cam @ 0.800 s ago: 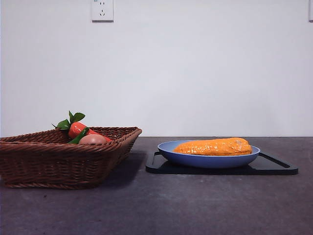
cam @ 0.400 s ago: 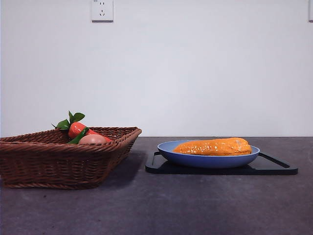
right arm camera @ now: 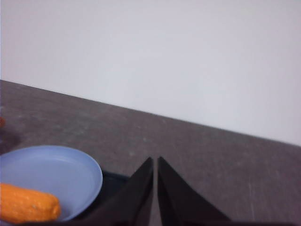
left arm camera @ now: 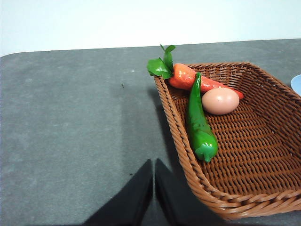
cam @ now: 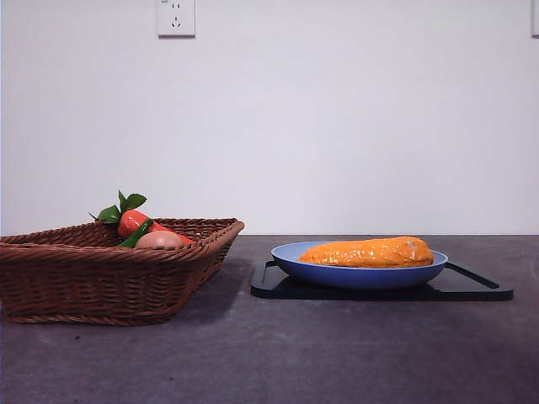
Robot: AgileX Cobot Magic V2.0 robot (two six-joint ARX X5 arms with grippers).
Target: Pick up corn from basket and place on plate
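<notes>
The orange-yellow corn [cam: 367, 252] lies lengthwise on the light-blue plate [cam: 360, 273], which rests on a flat black tray [cam: 472, 288]. The right wrist view shows one end of the corn [right arm camera: 28, 206] on the plate [right arm camera: 61, 174]. My right gripper [right arm camera: 155, 162] is shut, empty, off to the side of the plate. The brown wicker basket [cam: 101, 273] sits left of the plate. My left gripper [left arm camera: 154, 162] is shut and empty, outside the basket [left arm camera: 263, 155] beside its rim. Neither arm appears in the front view.
Inside the basket lie a red-orange carrot [left arm camera: 188, 77] with green leaves, a green pepper [left arm camera: 200, 125] and a pinkish-tan egg [left arm camera: 220, 100]. The dark grey tabletop [cam: 269, 353] meets a white wall with an outlet [cam: 176, 17].
</notes>
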